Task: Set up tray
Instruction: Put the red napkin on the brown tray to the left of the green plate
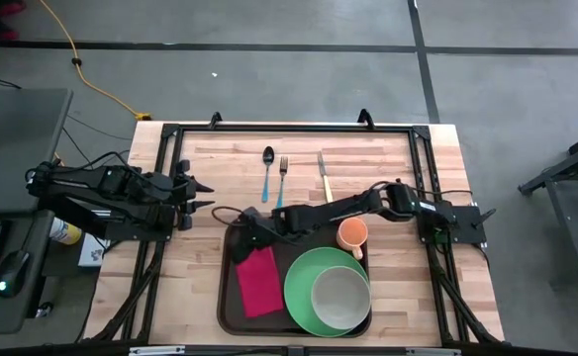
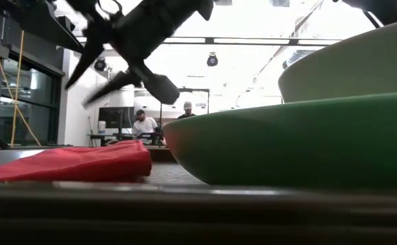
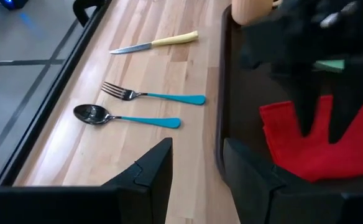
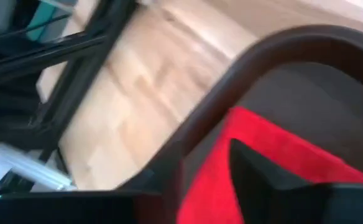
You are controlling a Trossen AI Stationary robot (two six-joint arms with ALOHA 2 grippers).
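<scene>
Wooden worktop [image 1: 200, 297] carries the tray [image 1: 228, 314], where the right gripper [image 1: 241, 233], jaws parted and empty, hovers over its far-left corner.

1. A blue-handled spoon [image 1: 267, 170] and a blue-handled fork [image 1: 281, 179] lie side by side on the wooden counter [image 1: 408, 287], with a yellow-handled knife [image 1: 323, 177] near them.
2. A red napkin [image 1: 258, 281] lies flat beside a green plate [image 1: 303, 283] that holds a pale bowl [image 1: 340, 296].
3. An orange cup [image 1: 352, 235] stands just beyond the plate.
4. Two people [image 2: 144, 124] sit far back in the room.
</scene>
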